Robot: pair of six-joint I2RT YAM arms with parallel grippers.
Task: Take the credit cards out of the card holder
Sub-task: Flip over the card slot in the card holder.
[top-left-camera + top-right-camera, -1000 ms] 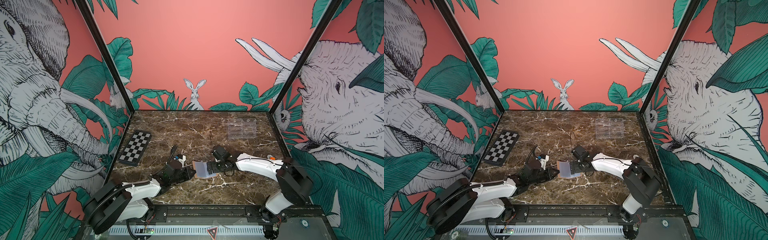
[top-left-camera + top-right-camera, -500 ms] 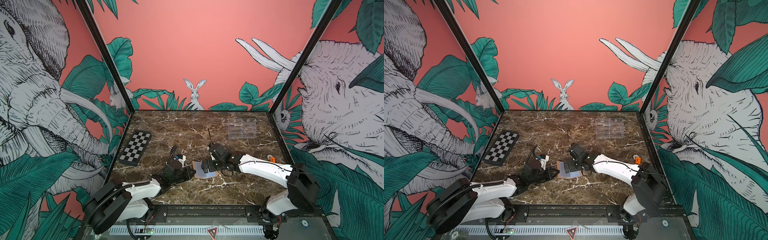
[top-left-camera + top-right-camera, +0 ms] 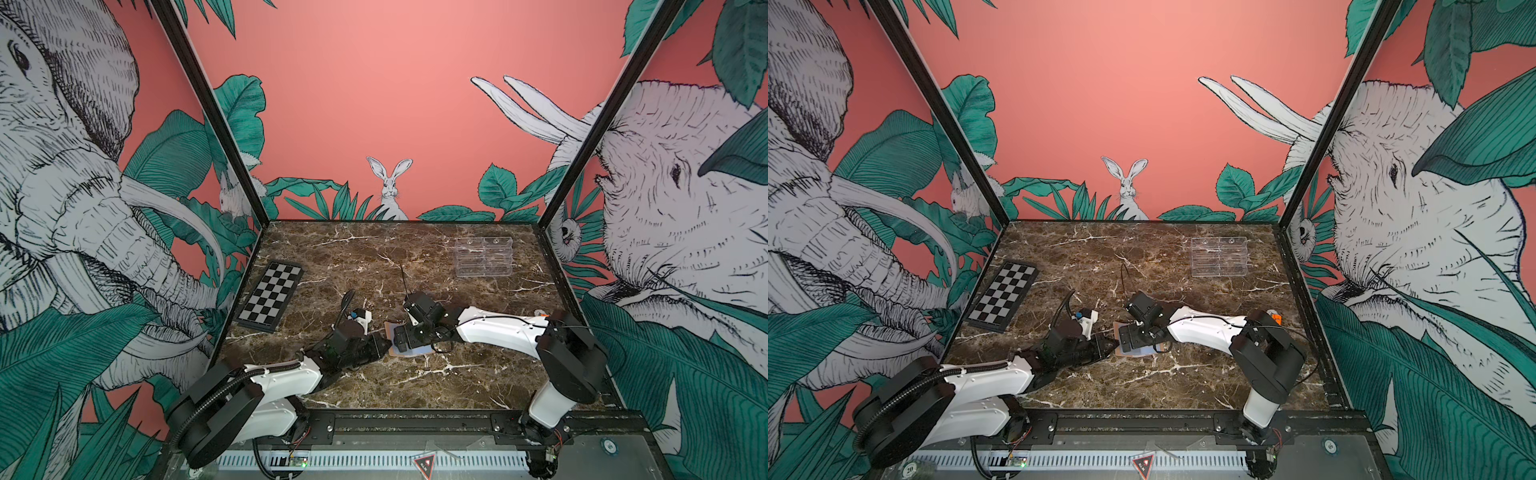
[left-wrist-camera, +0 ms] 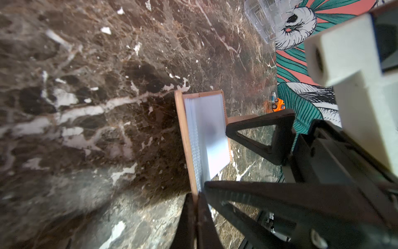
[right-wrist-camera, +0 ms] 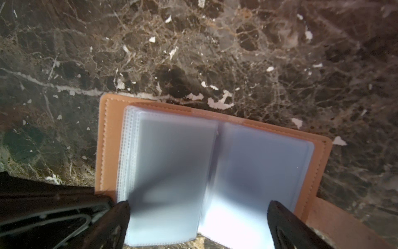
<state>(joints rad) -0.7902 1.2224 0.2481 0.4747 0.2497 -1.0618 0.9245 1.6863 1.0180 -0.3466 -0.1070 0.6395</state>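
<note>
Right wrist view: card holder (image 5: pixel 107 140) lies open on the surface (image 5: pixel 193 43), clear sleeves up, under the right pincer (image 5: pixel 198 212), jaws wide apart. Its cover edge at 9 o'clock, seen from above, is clamped in the left pincer (image 4: pixel 193 200).

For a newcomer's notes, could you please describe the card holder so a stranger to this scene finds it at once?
On the marble table, look near the front, mid-width. The card holder lies open, the left gripper shut on its edge, the right gripper open over it. Unlike the chequered board and clear stand, it is tan with frosted sleeves.
</note>
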